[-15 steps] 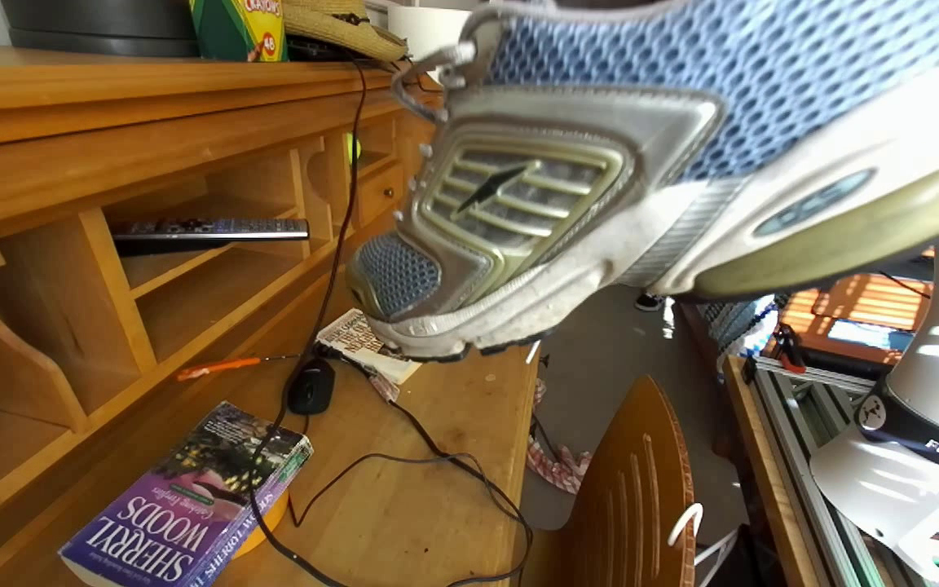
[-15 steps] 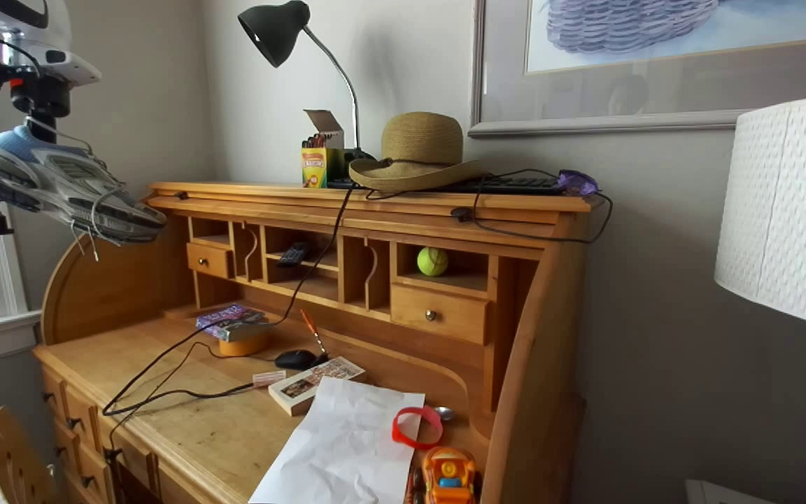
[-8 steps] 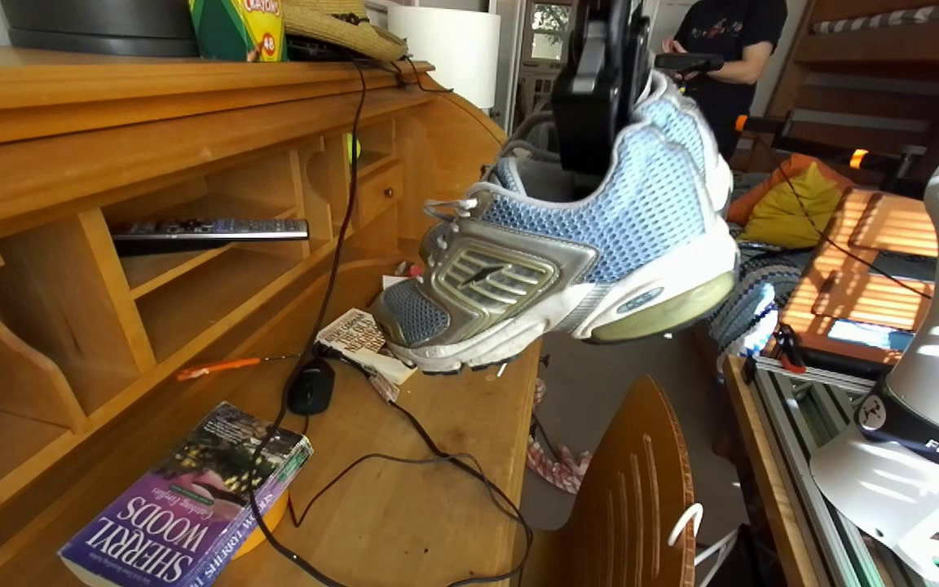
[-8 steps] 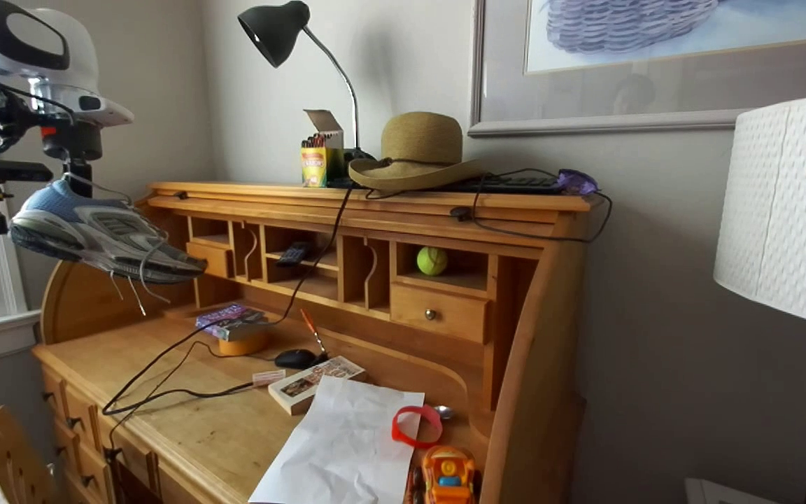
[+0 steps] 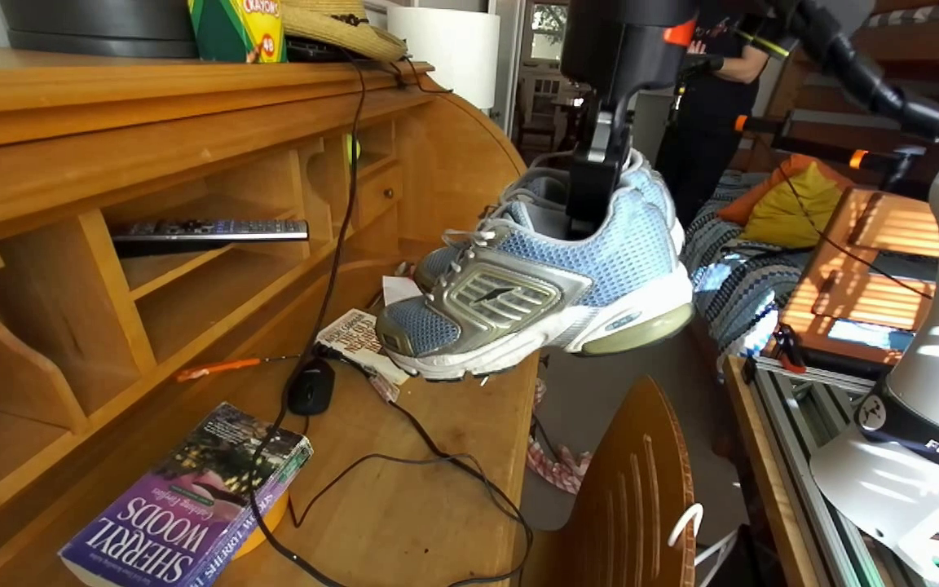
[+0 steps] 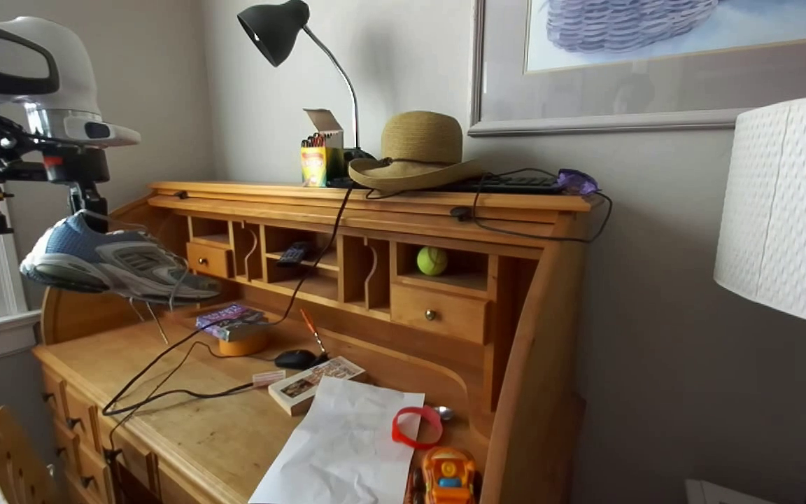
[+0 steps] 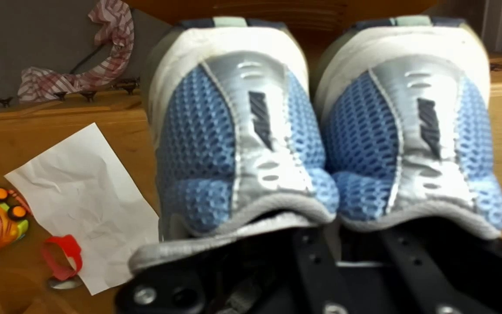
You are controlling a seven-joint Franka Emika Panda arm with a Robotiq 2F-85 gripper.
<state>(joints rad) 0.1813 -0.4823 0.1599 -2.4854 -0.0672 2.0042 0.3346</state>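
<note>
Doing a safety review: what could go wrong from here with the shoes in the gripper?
The gripper holds both shoes up in one grip, so one might slip and drop.

Loose laces dangle below the shoes and could snag the black cord that runs down onto the desk.

Blue, silver and white sneakers (image 5: 522, 297) sport a honeycomb pattern; the gripper (image 5: 592, 204) is black, the desk (image 6: 235, 420) honey-brown.
</note>
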